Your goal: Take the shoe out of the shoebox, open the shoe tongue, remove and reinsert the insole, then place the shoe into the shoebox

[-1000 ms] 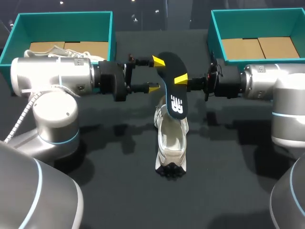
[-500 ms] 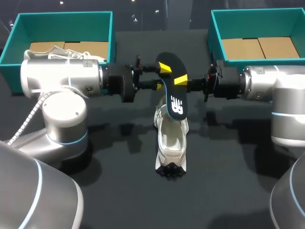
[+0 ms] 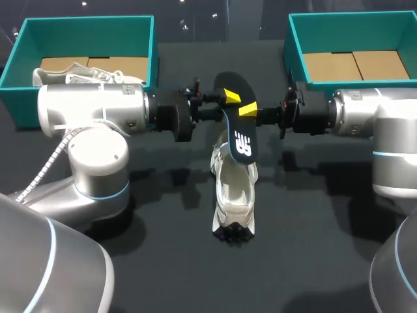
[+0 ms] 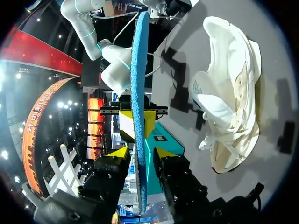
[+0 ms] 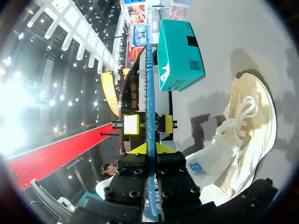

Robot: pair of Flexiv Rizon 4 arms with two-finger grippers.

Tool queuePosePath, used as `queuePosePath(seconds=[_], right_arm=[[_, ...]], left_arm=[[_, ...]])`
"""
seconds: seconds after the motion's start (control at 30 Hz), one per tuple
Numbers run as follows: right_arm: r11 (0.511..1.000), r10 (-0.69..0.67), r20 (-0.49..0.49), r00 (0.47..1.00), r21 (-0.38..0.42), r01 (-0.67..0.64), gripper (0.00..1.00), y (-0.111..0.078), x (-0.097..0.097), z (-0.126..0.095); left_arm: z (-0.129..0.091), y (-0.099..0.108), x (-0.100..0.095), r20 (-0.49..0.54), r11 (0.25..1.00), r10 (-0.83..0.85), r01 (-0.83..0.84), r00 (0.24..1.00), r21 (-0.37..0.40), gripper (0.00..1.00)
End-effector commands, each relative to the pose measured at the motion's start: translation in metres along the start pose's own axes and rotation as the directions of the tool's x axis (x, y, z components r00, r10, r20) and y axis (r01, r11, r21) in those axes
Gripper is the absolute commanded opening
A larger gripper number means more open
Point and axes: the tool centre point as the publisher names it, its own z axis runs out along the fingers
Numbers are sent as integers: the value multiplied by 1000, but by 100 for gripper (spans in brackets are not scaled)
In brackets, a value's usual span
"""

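Your right gripper pinches the dark insole, white logo showing, above the shoe; your left gripper straddles it narrowly, not touching.

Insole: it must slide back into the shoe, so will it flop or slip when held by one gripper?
Probably fairly stiff: the insole stands edge-on and straight though the right gripper pinches only one small patch. Likely light, since it looks thin. Its textured blue face may resist slipping.
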Motion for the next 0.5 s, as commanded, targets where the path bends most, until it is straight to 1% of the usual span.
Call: queuePosePath(seconds=[0.03, 0.07, 0.17, 0.23, 0.27, 0.43, 0.47, 0.5], right_arm=[[1000, 2, 3, 1000, 1, -2, 0, -1, 0, 0], [1000, 3, 3, 1000, 2, -3, 0, -1, 0, 0], [1000, 6, 3, 1000, 3, -6, 0, 0, -1, 0], [1000, 8, 3, 1000, 5, -8, 0, 0, -1, 0], [1000, 10, 2, 1000, 6, -10, 0, 1, -2, -1], [1000, 19, -3, 1000, 8, -19, 0, 2, -4, -2], [1000, 18, -5, 1000, 12, -18, 6, 2, -4, -3], [1000, 19, -7, 1000, 20, -18, 34, 3, -5, -4]], left_arm=[[6, 2, 1, 0, 1000, 3, -3, 1000, -5, 30], [7, 2, 1, 0, 1000, 3, -3, 1000, -6, 27], [7, 3, 1, -1, 1000, 3, -3, 1000, -7, 13], [8, 3, 2, 0, 1000, 4, -4, 1000, -2, 9], [9, 3, 2, 1, 1000, 5, -5, 1000, 0, 0], [9, 2, 3, 4, 1000, 8, -8, 1000, 9, 0], [8, 2, 2, 5, 1000, 10, -10, 1000, 12, 0], [7, 1, 2, 6, 1000, 12, -12, 1000, 14, 0]])
